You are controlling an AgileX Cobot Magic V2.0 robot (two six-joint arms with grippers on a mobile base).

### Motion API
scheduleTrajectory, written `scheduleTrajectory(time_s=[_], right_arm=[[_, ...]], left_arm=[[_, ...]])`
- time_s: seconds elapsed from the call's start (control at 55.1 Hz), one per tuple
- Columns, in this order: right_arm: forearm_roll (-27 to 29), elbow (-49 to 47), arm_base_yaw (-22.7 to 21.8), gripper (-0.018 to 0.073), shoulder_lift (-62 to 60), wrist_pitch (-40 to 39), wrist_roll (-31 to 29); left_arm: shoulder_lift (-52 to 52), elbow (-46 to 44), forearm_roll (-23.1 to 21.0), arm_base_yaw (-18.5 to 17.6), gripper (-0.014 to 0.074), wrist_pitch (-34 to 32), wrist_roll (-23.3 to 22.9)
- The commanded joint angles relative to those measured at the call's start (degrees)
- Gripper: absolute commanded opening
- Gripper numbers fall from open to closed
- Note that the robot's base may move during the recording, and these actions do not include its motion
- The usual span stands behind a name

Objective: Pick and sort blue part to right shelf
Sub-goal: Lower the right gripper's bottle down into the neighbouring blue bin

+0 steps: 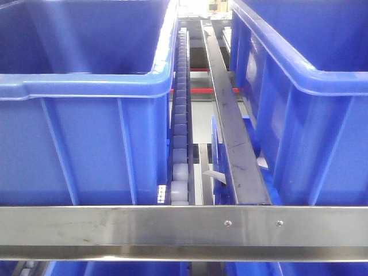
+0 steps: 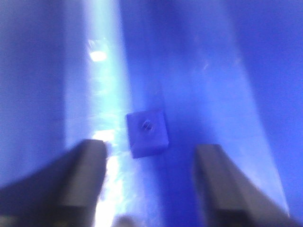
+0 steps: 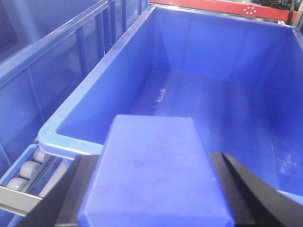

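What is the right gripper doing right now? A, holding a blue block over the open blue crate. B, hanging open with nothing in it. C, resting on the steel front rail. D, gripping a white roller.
A: in the right wrist view the right gripper has its dark fingers on both sides of a blue block, with the open blue crate just ahead and below.
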Motion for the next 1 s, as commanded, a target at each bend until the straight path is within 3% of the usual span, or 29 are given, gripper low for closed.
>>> scheduleTrajectory(time_s=[0.0, 0.254, 0.454, 0.617, 0.799, 0.981], right_arm=[[-0.1, -1.7, -0.1, 0.0189, 0.7, -5.0, -0.4], [-0.1, -1.7, -0.1, 0.0189, 0.7, -4.7, -0.4], [-0.1, -6.8, -0.1, 0.0189, 5.9, -0.5, 5.9], [-2.4, -16.8, -0.1, 0.0189, 19.0, 5.4, 11.3], [-10.3, -29.0, -0.1, 0.0189, 36.8, 12.6, 21.4], [-12.1, -38.8, -0.1, 0.0189, 53.4, 18.2, 20.4]], left_arm=[[-7.5, 2.3, 1.9, -0.3, 0.0292, -6.3, 0.1], [-24.7, 12.8, 4.0, -0.3, 0.012, -6.9, 0.1], [-34.8, 17.2, 4.3, -0.3, 0.0124, -6.9, 0.1], [-38.1, 17.6, 5.8, -0.3, 0.0124, -6.7, 0.1], [-38.3, 17.6, 6.2, -0.3, 0.0124, -6.0, 0.2], [-38.3, 17.6, 6.2, -0.3, 0.0124, -5.1, 0.2]])
